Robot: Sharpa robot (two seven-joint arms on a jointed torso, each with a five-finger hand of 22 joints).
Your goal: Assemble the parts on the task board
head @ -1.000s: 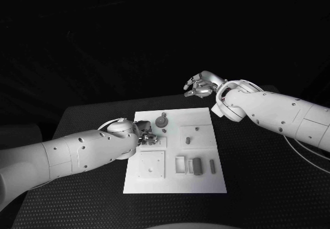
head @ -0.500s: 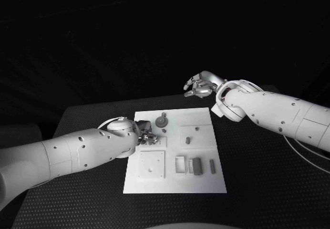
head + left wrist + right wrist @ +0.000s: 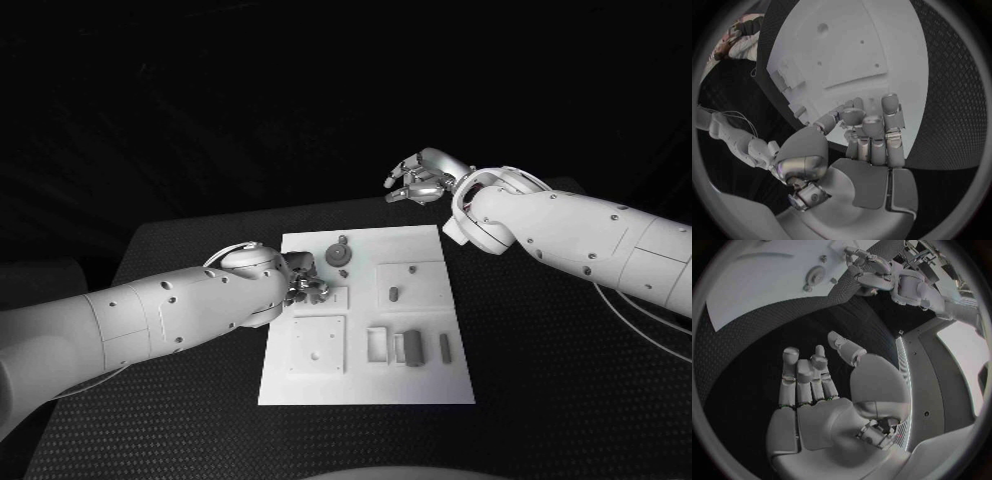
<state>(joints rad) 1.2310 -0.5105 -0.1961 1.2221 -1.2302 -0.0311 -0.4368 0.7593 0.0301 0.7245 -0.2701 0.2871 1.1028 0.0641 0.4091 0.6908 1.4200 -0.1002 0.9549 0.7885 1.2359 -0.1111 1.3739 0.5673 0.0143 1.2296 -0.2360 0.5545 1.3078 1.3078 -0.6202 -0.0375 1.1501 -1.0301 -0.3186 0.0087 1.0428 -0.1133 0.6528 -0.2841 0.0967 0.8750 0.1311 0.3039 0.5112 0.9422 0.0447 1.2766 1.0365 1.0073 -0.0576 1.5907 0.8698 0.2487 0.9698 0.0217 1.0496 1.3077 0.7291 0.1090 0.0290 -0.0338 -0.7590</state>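
We see the white task board lying in the middle of the black table, its long side running away from the robot. Our left hand sits low at the board's left edge, about nine o'clock from the board's centre, fingers curled in toward the surface near a small raised square plate. In the left wrist view the left hand's fingers bend together with their tips close over the white board; whether a small part is pinched between them we cannot tell, since the fingertips hide that spot. Our right hand hangs above the table beyond the board's far right corner, at roughly one o'clock from the board's centre and well apart from it. In the right wrist view the right hand shows loosely spread, slightly bent fingers with nothing in the palm, the dark table beneath. On the board we make out a round gear-like part near the far edge at twelve o'clock, a square plate with a small dark peg at about two o'clock, a larger square plate at seven o'clock, and a group of two open white boxes, a thick grey cylinder and a narrow grey bar at about four o'clock.
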